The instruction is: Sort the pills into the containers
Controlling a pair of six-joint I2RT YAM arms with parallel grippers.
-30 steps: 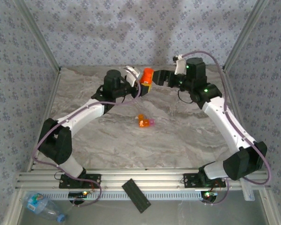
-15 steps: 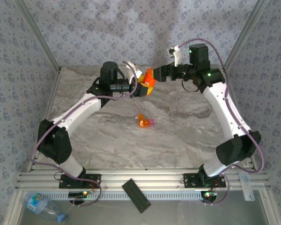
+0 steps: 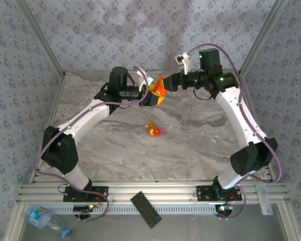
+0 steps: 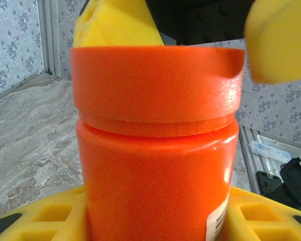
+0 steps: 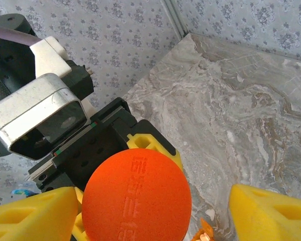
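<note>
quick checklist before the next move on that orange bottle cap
1. Left gripper clamped on the small orange cylindrical pill bottle: ok.
2. Round orange cap seated on the bottle: ok.
3. Right gripper straddling the cap, one yellow finger on each side: ok.
4. Right gripper tight on the cap: not ok, there is a gap at one yellow finger.
5. Pills inside the bottle: cannot tell, its wall is opaque.
6. Tiny orange boxy compartment with pale pink piece lying on the grey marble table, apart from both arms: ok.
</note>
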